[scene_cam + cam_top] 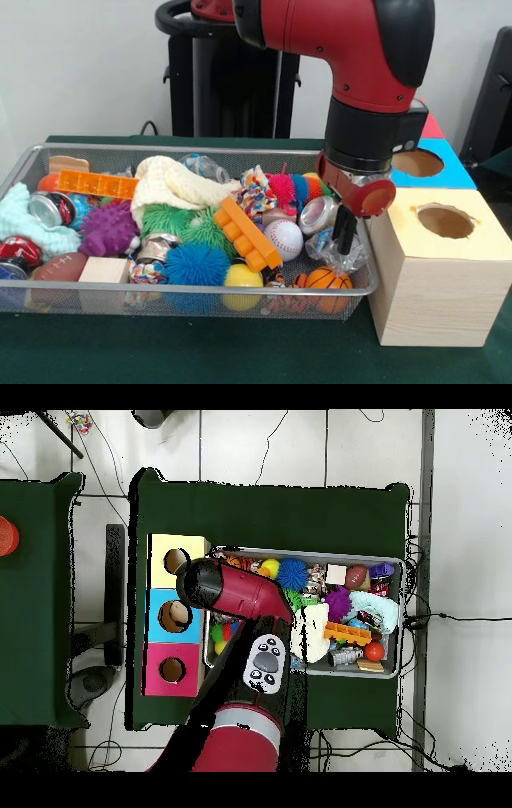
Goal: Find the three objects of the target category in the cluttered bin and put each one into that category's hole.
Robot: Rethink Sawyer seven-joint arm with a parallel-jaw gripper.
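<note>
The wire bin (32, 160) is packed full, w/ little free room. The yellow-topped box (448, 264) w/ its hole (446, 221) stands just beside bin's right edge. Gripper (346, 234) hangs low at that edge, over a clear plastic bottle (332, 250); grip state: closed or nearly so; whether it holds anything: cannot tell. Baseball (283, 239) is near, on its left, and small basketball (328, 278) lies below it.

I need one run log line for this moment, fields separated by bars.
tool: low at bin's end beside yellow box, over clear plastic bottle | grip: closed or nearly so, unclear if holding anything | holes: nothing seen inside
</note>
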